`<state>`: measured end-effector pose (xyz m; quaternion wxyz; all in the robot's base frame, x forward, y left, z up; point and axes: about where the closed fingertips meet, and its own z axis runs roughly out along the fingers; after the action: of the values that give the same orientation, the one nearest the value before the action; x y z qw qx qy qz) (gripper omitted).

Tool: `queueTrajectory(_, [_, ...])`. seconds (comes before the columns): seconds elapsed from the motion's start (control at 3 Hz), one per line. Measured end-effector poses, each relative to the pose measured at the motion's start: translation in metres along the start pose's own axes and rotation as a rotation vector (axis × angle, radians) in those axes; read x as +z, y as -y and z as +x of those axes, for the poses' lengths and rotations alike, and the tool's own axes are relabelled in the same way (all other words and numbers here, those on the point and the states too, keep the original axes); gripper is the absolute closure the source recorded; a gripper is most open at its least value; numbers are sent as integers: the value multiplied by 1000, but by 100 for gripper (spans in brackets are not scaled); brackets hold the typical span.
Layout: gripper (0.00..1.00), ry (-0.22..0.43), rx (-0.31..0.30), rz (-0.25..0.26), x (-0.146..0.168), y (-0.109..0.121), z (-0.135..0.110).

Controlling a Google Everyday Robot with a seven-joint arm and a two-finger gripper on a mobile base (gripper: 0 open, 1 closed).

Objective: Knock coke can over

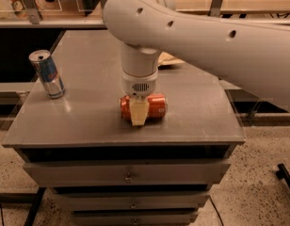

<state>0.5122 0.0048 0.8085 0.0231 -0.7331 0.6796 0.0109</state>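
coke can (155,106): red, lying sideways on table (84,124) | end effector (139,114): opening around it

Counted two cans: one red coke can (155,106) lying at frame centre, one blue-and-silver can (47,74) upright at left; counted one gripper (139,112), down at the coke can; one arm (206,36); one table (88,119); three drawers (182,172) below.

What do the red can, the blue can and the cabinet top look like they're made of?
Coke can, lying under the gripper: thin painted metal, glossy glare. Blue can: likely aluminium, shiny silver rim. Cabinet top: probably matte grey laminate or metal; soft reflections.
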Motion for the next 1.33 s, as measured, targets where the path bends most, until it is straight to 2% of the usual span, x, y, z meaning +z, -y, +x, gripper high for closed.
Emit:
queueTrajectory(0.67, [35,-12,0,1,-8,0,1])
queueTrajectory(1.0, [12,-90,24,54,-21,15,22])
queueTrajectory(1.33, [0,-248,76,165,-53,43,66])
